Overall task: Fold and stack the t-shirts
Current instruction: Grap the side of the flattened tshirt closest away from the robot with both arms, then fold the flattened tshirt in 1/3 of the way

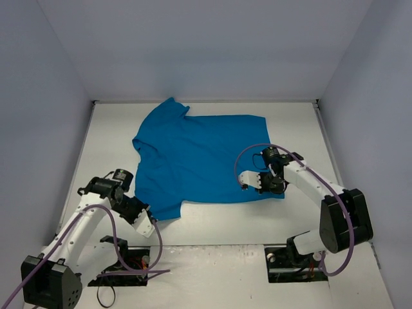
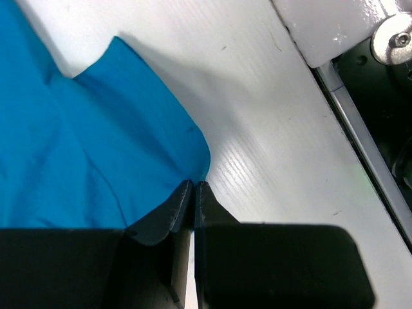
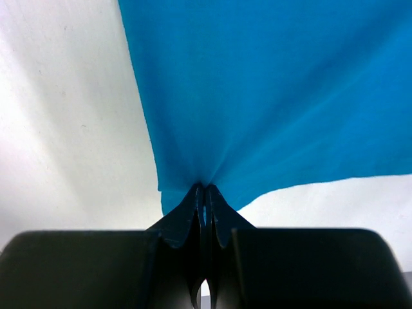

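Observation:
The teal-blue t-shirt (image 1: pixel 199 161) lies spread flat on the white table, one sleeve toward the far wall and the other toward the near left. My left gripper (image 1: pixel 149 221) sits at the near-left sleeve corner. In the left wrist view the jaws (image 2: pixel 194 185) are closed together with the edge of the sleeve (image 2: pixel 84 148) at their tips. My right gripper (image 1: pixel 244 183) is at the shirt's near-right hem corner. In the right wrist view it (image 3: pixel 205 188) is shut on the cloth (image 3: pixel 270 96), which puckers out from the tips.
The white table (image 1: pixel 212 222) is boxed in by pale grey walls at the back and both sides. The arm bases and purple cables sit along the near edge. A white base plate (image 2: pixel 335 26) and dark mount show at the left wrist view's upper right.

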`<state>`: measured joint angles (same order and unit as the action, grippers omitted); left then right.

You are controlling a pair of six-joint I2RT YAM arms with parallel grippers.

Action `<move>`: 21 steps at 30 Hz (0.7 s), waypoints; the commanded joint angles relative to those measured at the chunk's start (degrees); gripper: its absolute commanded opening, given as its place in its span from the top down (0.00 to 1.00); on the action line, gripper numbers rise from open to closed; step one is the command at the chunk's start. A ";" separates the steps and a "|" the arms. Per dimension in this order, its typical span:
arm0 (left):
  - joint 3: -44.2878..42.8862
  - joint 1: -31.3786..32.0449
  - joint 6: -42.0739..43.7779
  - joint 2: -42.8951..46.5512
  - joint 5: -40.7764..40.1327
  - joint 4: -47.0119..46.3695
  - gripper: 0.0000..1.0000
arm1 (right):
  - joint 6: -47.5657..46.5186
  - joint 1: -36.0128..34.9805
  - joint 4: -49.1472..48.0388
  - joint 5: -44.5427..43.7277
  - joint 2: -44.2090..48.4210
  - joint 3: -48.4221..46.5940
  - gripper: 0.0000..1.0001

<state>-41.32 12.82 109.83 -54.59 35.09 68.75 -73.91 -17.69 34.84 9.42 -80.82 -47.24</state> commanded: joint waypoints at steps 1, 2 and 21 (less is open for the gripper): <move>-6.20 0.12 -5.05 -4.84 4.23 4.72 1.00 | -0.66 0.37 4.49 1.76 0.69 -5.12 1.00; -7.10 0.05 -6.21 -5.86 4.77 4.78 1.00 | -0.80 0.72 4.54 1.83 0.32 -5.49 1.00; -74.22 -12.47 -38.98 -70.76 16.87 4.96 1.00 | -1.73 14.35 10.00 9.50 -43.30 -49.02 1.00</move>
<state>-106.91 1.23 78.98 -117.96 48.89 71.29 -75.72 -3.11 40.77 17.74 -119.24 -90.13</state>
